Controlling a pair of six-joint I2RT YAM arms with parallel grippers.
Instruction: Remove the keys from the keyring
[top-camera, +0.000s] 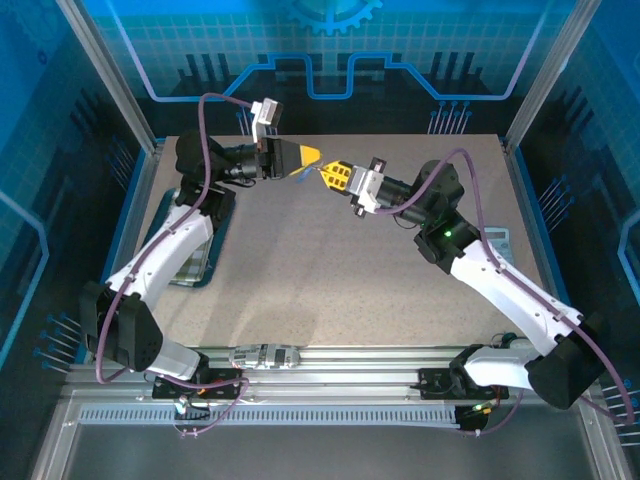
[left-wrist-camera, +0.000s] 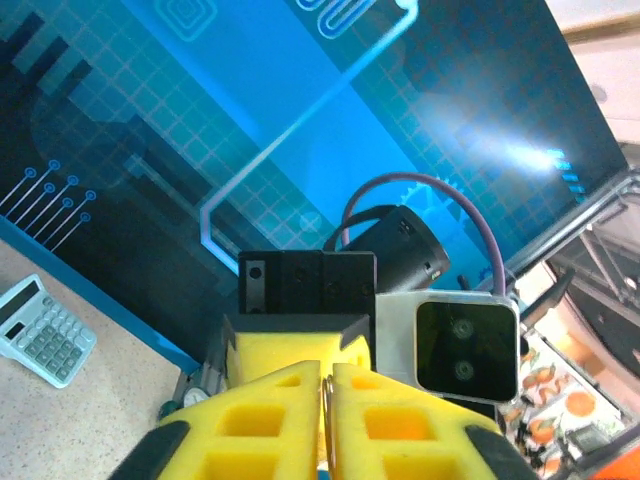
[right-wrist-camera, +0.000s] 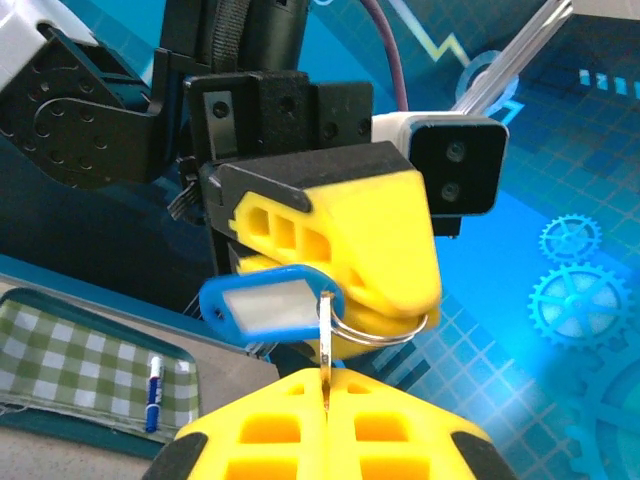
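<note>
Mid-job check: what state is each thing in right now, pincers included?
Key: midair, blue tag hanging at ring, not off.
Ring: midair, between both pincers.
Left pincer: shut on ring.
Right pincer: shut on key's thin blade, it seems.
Pen: lying on checked mat.
Calculator: lying face up.

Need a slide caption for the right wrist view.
Mid-air: left claw pinches the keyring, blue tag hanging off it; right claw shut on a thin metal strip below.

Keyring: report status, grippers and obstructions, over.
Left gripper pinching keyring. Right gripper shut on thin metal edge of key. Key not yet off ring, held in mid-air. No obstruction seen.
</note>
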